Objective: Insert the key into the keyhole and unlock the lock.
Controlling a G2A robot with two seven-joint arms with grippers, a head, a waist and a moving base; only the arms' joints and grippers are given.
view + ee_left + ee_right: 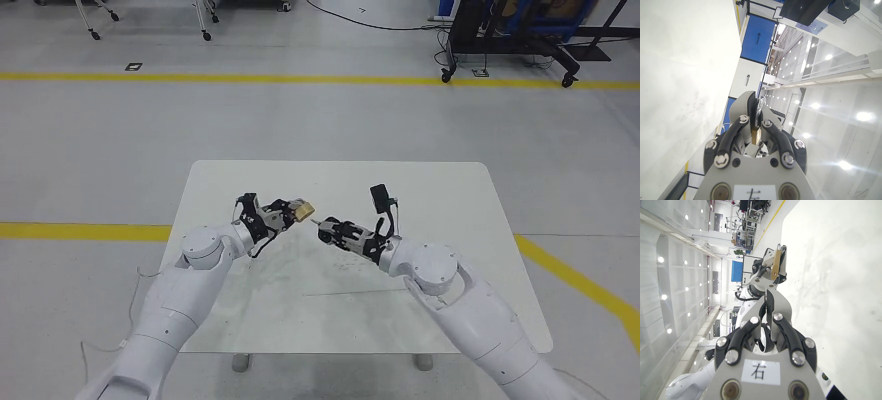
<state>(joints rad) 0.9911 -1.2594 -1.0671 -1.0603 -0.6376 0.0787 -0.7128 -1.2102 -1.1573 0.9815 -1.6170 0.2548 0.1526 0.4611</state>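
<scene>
The key point(765, 294) is clamped between the right jaws, which are closed on its flat sides. Its blade is seen edge-on in the right wrist view. Its long axis lies along the fingers, and the tip sticks out past them and is aimed at the lock point(776, 264). The tip is near the lock's lower end but apart from it, and the key is not yet inserted.

The lock, a brass padlock, is gripped by the left jaws, which are closed on it. Its long axis runs along those fingers, with the shackle point(761, 103) end in the jaws and the brass body sticking out toward the key. The keyhole point(774, 273) is set in the end face away from the shackle, the end nearest the key.

In the top view, both are held in the air over the middle of the white surface point(440, 300). The two arms are angled inward, so the lock and key meet nearly tip to tip.
</scene>
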